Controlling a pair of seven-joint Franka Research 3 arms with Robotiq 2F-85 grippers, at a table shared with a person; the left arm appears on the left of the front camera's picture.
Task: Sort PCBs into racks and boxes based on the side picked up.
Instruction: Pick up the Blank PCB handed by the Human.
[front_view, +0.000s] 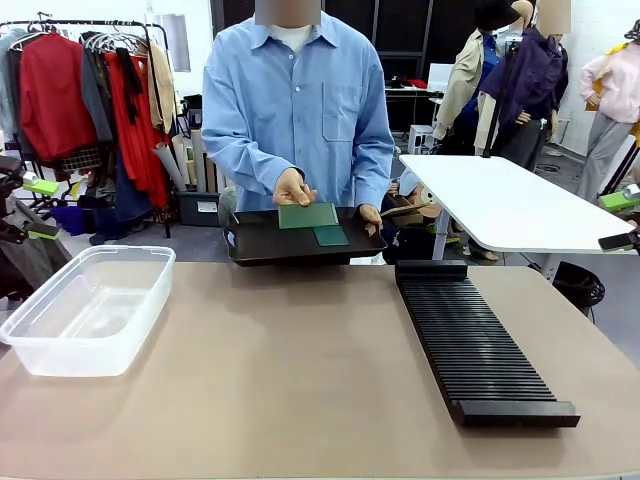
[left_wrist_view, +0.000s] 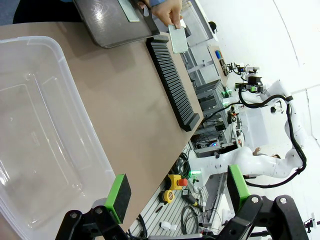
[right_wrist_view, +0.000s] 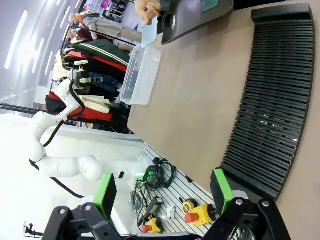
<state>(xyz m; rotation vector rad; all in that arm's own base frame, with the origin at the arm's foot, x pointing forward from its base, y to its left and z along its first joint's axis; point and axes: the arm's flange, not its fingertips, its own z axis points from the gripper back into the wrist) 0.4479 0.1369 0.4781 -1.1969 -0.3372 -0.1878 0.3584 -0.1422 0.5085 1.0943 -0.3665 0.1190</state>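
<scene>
Work surface: a tan table (front_view: 280, 360) spans the near field. At its far edge, centre, is a shallow black tray (front_view: 250, 250). Behind the tray stands a person in a light blue shirt (front_view: 300, 110). Far left: a clothes rail (front_view: 100, 22) with hung garments (a red one (front_view: 50, 95) near its left end). Far right: a white table (front_view: 500, 205). Below the tan table's near edge, a slotted grey panel (right_wrist_view: 175, 197) carries coiled black cables (right_wrist_view: 160, 172) and yellow units with red buttons (right_wrist_view: 200, 212).

Table (front_view: 290, 370) middle bare, a wide lane from 6 to 12 o'clock. Tub (front_view: 85, 310) blocks 9 o'clock and rack (front_view: 478, 345) blocks 3 o'clock. At 12 o'clock, tray (front_view: 250, 245) with person's hand (front_view: 293, 187) over it.
</scene>
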